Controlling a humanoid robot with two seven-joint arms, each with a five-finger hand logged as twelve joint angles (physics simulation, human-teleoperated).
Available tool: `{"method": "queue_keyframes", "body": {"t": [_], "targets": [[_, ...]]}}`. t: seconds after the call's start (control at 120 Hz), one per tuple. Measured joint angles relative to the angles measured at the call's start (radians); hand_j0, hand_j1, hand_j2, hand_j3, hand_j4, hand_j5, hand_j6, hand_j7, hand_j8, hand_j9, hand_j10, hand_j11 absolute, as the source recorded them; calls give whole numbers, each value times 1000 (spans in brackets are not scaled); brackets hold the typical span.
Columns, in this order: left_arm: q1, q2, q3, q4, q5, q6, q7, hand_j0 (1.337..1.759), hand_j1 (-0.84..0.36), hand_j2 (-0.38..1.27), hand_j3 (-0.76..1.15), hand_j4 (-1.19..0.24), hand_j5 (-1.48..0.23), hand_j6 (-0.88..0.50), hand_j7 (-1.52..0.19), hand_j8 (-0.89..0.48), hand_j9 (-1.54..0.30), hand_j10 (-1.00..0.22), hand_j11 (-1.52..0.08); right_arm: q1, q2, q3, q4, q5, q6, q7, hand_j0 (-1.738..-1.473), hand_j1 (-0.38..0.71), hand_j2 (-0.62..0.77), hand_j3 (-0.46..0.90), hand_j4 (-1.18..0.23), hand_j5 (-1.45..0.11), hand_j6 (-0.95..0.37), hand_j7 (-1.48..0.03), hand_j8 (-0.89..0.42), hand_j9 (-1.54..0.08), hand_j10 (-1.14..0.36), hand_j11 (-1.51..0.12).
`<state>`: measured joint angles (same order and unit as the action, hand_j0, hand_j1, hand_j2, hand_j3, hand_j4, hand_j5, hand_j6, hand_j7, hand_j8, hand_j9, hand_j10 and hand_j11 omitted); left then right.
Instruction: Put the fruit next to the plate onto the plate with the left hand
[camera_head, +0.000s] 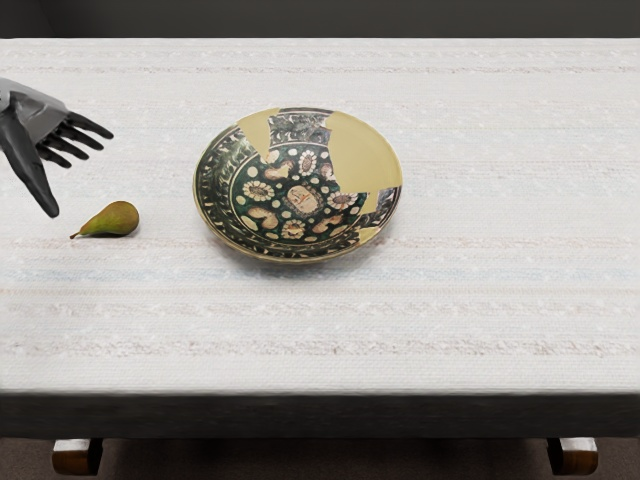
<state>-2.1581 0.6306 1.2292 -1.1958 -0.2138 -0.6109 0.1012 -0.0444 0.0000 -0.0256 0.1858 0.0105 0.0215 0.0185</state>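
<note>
A small green-brown pear (112, 219) lies on its side on the white tablecloth, stem pointing left, a short way left of the plate. The round plate (372, 165) has a dark patterned centre and yellow patches on its rim; nothing lies on it. My left hand (52, 150), black and grey, comes in from the left edge and hovers just above and left of the pear. Its fingers are spread and hold nothing. The thumb points down toward the table, a little left of the pear. The right arm does not show.
The table (480, 300) carries a pale striped cloth and has a dark front edge at the bottom. Two wooden feet (76, 455) show beneath it.
</note>
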Motion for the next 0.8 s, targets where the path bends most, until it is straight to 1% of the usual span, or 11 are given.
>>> {"method": "queue_keyframes", "body": {"t": [0.392, 0.45, 0.517, 0.567, 0.6, 0.692, 0.742, 0.8], "targets": [[-3, -11, -6, 2, 17, 0, 0, 1658, 327, 4, 0, -19, -24, -19, -24, -19, -24, -19, -24, 1, 0, 1, -2, 0, 0, 0, -1658, -335, -2, 0, -12, -15, -12, -15, -12, -15, -12, -15], [1, -49, -5, 4, 23, 0, 1, 1658, 327, 3, 0, -19, -24, -19, -24, -19, -24, -18, -24, 1, 0, 1, -2, 0, 0, 0, -1658, -335, -2, 0, -12, -15, -12, -15, -12, -15, -12, -15], [-13, -88, -2, 8, 33, 0, 1, 1658, 328, 3, 0, -18, -23, -18, -23, -18, -23, -18, -23, 1, 0, 1, -2, 0, 0, 0, -1658, -335, -2, 0, -12, -15, -12, -15, -12, -15, -12, -15], [-24, -150, 9, 10, 33, 0, 1, 1658, 330, 3, 0, -17, -21, -17, -21, -17, -21, -16, -21, 1, 0, 1, -2, 0, 0, 0, -1658, -335, -2, 0, -12, -15, -12, -15, -12, -15, -12, -15], [-25, -216, 24, 11, 26, 0, 1, 1658, 331, 3, 0, -16, -20, -16, -20, -16, -20, -16, -20, 1, 0, 1, -2, 0, 0, 0, -1658, -335, -2, 0, -12, -15, -12, -15, -12, -15, -12, -15], [-28, -329, 110, 7, -60, 2, 2, 1658, 333, 2, 0, -14, -18, -14, -17, -14, -17, -14, -17, 1, 0, 1, -2, 0, 0, 0, -1658, -335, -2, 0, -12, -15, -12, -15, -12, -15, -12, -15], [-30, -342, 140, -25, -94, 60, 4, 1658, 334, 2, 0, -13, -16, -13, -16, -13, -16, -13, -16, 1, 0, 1, -2, 0, 0, 0, -1658, -335, -2, 0, -12, -15, -12, -15, -12, -15, -12, -15], [-47, -339, 159, -90, -127, 203, 6, 1658, 335, 2, 0, -12, -15, -12, -15, -12, -15, -12, -15, 1, 0, 1, -2, 0, 0, 0, -1658, -335, -2, 0, -12, -15, -12, -15, -12, -15, -12, -15]]}}
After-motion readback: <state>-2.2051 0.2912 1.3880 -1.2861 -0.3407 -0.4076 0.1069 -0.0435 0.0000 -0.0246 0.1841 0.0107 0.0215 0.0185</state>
